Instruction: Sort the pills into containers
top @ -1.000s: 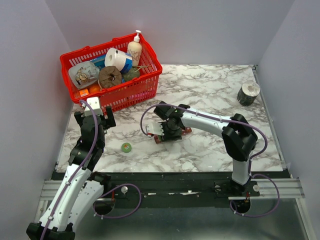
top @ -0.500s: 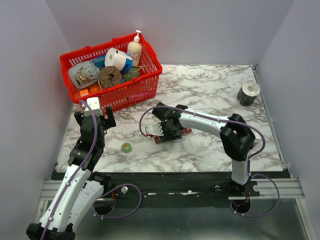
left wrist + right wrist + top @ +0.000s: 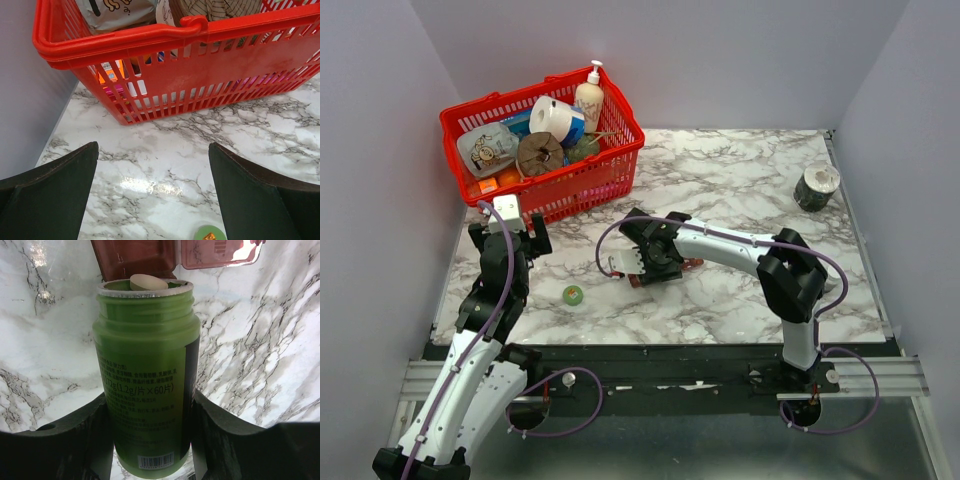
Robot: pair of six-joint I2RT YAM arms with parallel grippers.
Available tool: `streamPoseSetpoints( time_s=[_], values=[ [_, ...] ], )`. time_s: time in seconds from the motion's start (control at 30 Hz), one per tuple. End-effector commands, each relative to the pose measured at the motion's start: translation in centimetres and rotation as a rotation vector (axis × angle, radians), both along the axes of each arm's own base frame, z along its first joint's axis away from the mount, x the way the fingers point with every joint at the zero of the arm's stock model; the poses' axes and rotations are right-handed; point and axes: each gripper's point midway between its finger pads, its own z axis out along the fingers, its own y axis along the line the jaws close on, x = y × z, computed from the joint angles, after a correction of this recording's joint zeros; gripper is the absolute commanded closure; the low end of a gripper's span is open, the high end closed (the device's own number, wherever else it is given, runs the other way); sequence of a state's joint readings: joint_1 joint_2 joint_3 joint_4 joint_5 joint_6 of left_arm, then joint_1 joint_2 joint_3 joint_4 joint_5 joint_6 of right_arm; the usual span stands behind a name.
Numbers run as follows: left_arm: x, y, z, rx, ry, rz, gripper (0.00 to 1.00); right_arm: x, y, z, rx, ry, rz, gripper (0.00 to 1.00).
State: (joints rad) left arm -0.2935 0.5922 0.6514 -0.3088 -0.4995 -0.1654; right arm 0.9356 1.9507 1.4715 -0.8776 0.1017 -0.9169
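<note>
The right jaws are closed partway around a green translucent plastic bottle (image 3: pixel 145 375), 1 dark pad pressed on each side of its lower body. The bottle has no cap, and its open mouth points straight away from the jaws. A tan round pill (image 3: pixel 148 283) lies at the rim of that mouth.

Just past the mouth, on the far side from the jaws, sits the dark red-brown plastic strip of compartments (image 3: pixel 134 260). 1 compartment stands open directly beyond the bottle's rim. Its clear reddish lid (image 3: pixel 217 252) is flipped back, off to the right of the bottle in the wrist view. Whether the rim touches the strip cannot be told. From above, the right arm covers most of the strip, and only its ends show on the white marble-patterned counter (image 3: pixel 740 190).

The left jaws are spread as wide as they go and hold nothing. Bare counter lies between them. Ahead of them, near but apart, stands a red plastic mesh basket (image 3: pixel 200 65) filled with packets and bottles. A small green round disc (image 3: pixel 210 234) lies on the counter just inside the right-hand pad, at the lower edge of the wrist view.

Well to the right of both jaws, near the far right edge of the counter, stands a short grey-and-white cylinder (image 3: pixel 816 186).
</note>
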Motion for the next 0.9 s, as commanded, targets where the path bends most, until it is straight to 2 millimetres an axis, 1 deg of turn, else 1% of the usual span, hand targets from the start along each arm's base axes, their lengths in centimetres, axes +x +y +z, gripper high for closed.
streamPoseSetpoints(
  time_s=[0.0,0.87],
  values=[
    [-0.08,-0.09,0.85,-0.015,-0.025,-0.010,0.01,0.19,-0.25,0.14,-0.055,-0.025,0.005,0.99],
    [-0.07,-0.14,0.90,-0.017,-0.029,-0.016,0.01,0.55,-0.10,0.99,-0.104,-0.079,0.019,0.99]
  ],
)
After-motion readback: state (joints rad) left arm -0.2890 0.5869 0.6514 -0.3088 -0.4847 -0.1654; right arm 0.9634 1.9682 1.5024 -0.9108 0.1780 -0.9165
